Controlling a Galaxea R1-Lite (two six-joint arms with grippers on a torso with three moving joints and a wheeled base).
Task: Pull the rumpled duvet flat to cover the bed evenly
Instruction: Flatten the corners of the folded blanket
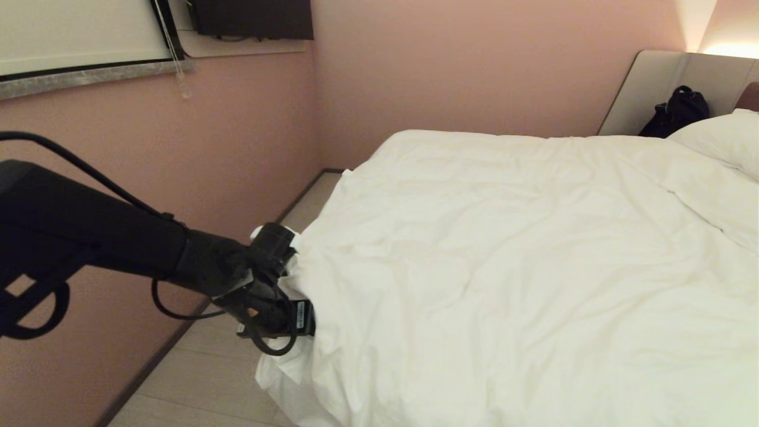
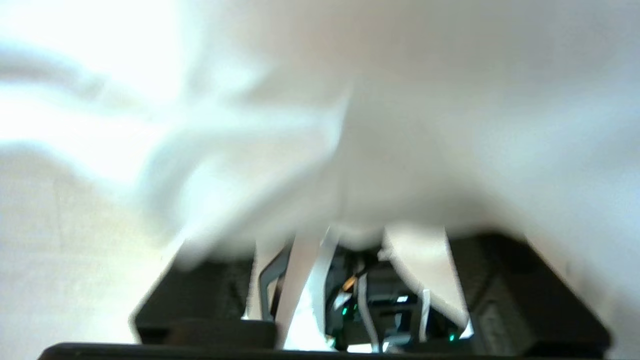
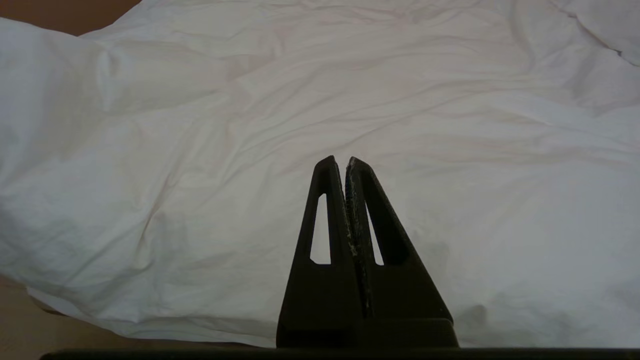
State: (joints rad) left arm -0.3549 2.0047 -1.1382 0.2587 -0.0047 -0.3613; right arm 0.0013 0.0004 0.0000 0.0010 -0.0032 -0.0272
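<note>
The white duvet point(image 1: 510, 255) lies wrinkled across the bed, whose beige headboard point(image 1: 652, 89) shows at the far right. The duvet's near left corner hangs down toward the floor. My left gripper point(image 1: 295, 308) is pushed into that corner's edge, its tips buried in cloth. In the left wrist view the duvet point(image 2: 400, 125) drapes over the gripper, and the black fingers point(image 2: 525, 295) stand wide apart, so it is open. My right gripper point(image 3: 345, 161) hovers shut over the duvet point(image 3: 450, 125) with nothing between its fingers.
A pink wall point(image 1: 225, 148) runs close along the bed's left side, leaving a narrow strip of floor point(image 1: 201, 367). A white pillow point(image 1: 723, 142) and a black bag point(image 1: 679, 112) sit by the headboard. A window sill point(image 1: 89, 77) juts out above my left arm.
</note>
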